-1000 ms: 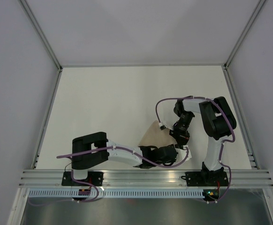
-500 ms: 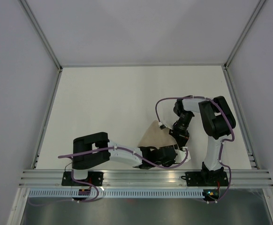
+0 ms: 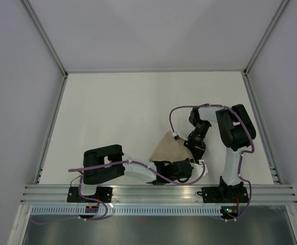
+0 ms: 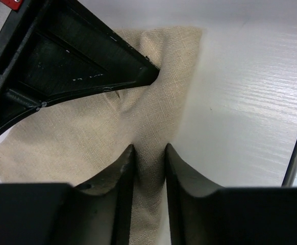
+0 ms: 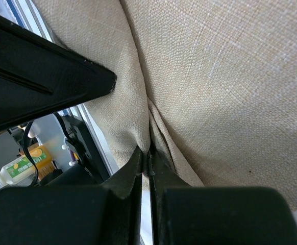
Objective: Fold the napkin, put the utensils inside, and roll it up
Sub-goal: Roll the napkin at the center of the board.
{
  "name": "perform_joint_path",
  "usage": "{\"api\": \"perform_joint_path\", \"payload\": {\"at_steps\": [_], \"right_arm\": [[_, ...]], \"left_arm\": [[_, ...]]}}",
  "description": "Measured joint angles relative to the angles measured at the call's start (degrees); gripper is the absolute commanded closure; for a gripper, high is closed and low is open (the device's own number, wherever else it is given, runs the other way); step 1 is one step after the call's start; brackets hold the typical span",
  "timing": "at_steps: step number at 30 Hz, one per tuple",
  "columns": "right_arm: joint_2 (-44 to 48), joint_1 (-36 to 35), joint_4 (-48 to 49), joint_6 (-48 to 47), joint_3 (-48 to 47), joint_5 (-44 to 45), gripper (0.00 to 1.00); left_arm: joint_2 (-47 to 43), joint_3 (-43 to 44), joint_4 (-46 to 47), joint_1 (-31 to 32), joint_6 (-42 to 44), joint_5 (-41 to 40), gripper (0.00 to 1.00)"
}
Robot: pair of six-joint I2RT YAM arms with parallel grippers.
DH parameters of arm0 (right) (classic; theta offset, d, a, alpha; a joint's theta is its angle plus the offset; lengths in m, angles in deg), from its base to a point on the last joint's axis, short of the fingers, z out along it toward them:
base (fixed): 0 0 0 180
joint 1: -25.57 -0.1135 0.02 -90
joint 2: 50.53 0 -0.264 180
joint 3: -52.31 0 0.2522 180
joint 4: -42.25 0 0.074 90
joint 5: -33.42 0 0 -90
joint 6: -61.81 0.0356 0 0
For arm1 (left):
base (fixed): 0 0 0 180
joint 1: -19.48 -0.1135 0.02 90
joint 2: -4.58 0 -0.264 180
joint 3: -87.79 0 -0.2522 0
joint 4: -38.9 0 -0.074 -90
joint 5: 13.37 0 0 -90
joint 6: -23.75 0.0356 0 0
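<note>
The tan napkin (image 3: 169, 147) lies bunched near the table's front edge, between the two arms. In the left wrist view a raised ridge of the napkin (image 4: 158, 92) runs between my left gripper's (image 4: 148, 149) fingers, which press on it from both sides. My right gripper (image 5: 148, 152) is shut on a thin fold of the napkin (image 5: 215, 81). From above, the left gripper (image 3: 185, 167) sits at the cloth's near right corner and the right gripper (image 3: 196, 149) just beyond it. The utensils are hidden.
An aluminium rail (image 3: 153, 191) runs along the near edge, right behind the grippers. White side walls (image 3: 21, 102) enclose the table. The right gripper's black finger (image 4: 77, 61) crosses the left wrist view. A bottle (image 5: 16, 168) shows beyond the rail.
The left arm's elbow has crept a little to the right. The napkin and the right arm stay almost where they were.
</note>
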Motion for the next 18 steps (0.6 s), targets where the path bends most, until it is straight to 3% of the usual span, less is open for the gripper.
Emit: {"api": "perform_joint_path", "payload": {"at_steps": [4, 6, 9, 12, 18], "right_arm": [[0.0, 0.1, 0.1, 0.0, -0.6, 0.0, 0.88], [0.0, 0.3, 0.2, 0.0, -0.9, -0.1, 0.78], [0.2, 0.8, -0.1, 0.3, -1.1, -0.6, 0.63], [1.8, 1.6, 0.0, 0.7, -1.4, -1.7, 0.55], [7.3, 5.5, 2.1, 1.5, -6.3, -5.2, 0.54]], "left_arm": [[0.1, 0.0, 0.3, 0.0, 0.1, 0.1, 0.93], [0.1, 0.0, 0.5, 0.0, 0.1, 0.3, 0.97], [-0.2, -0.6, 1.1, -0.4, 0.1, 1.4, 0.98], [-1.3, -2.4, 3.4, -1.6, -0.6, 4.1, 0.98], [-4.2, -7.2, 7.6, -4.7, -3.7, 9.1, 0.98]]}}
